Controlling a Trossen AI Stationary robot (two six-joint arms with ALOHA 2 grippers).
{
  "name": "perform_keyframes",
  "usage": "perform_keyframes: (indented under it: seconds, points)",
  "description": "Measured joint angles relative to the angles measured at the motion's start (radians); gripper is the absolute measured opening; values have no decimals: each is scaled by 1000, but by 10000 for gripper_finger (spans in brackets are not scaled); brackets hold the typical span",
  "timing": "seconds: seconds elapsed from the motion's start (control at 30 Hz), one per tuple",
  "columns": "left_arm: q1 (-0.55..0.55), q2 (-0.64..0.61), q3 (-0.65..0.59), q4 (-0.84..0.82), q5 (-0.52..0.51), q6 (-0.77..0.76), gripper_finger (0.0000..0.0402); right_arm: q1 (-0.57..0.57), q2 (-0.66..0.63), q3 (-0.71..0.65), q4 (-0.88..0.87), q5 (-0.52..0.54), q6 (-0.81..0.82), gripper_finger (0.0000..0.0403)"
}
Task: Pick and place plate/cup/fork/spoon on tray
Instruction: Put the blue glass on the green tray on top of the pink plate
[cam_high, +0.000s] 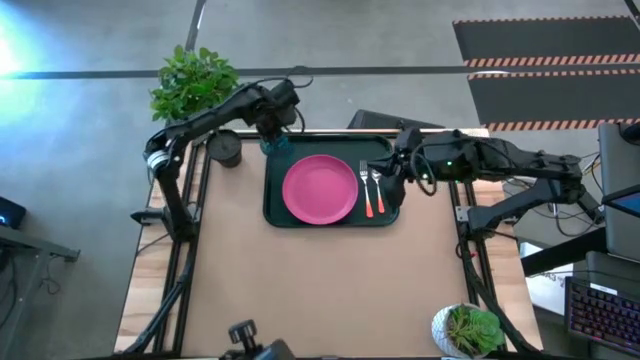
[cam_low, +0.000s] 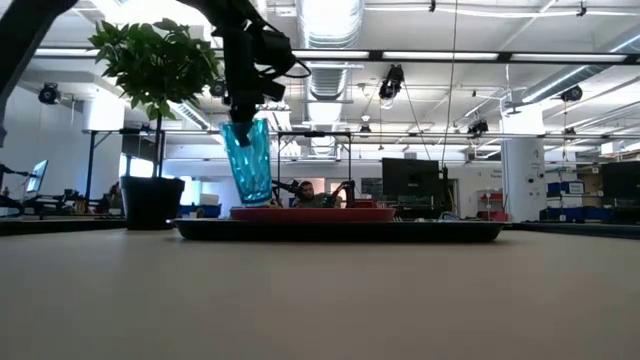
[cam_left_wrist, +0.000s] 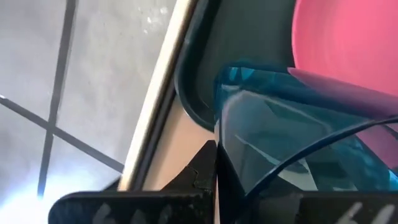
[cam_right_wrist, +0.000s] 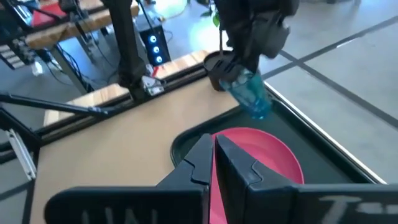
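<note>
The left gripper (cam_high: 275, 128) is clamped tight on the cup (cam_low: 247, 160), which hangs tilted from its fingers just above the tray's (cam_high: 275, 205) far left corner, beside the plate (cam_high: 320, 189). The right gripper (cam_high: 393, 175) hovers closed and empty over the tray's right edge, by the fork (cam_high: 366, 192) and the spoon (cam_high: 378, 190).

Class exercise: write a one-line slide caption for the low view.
Left pincer holds the teal cup tilted above the tray, beside the pink plate.
</note>
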Motion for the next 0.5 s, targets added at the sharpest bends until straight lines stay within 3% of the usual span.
perform_keyframes:
  seconds: [0.27, 0.5]
  points:
    - [57, 123, 156, -146, 79, 41, 0, 0, 16, 0, -12, 3, 1, 8]
    - [80, 179, 164, -169, 75, 80, 0, 0, 16, 0, -10, 4, -2, 8]
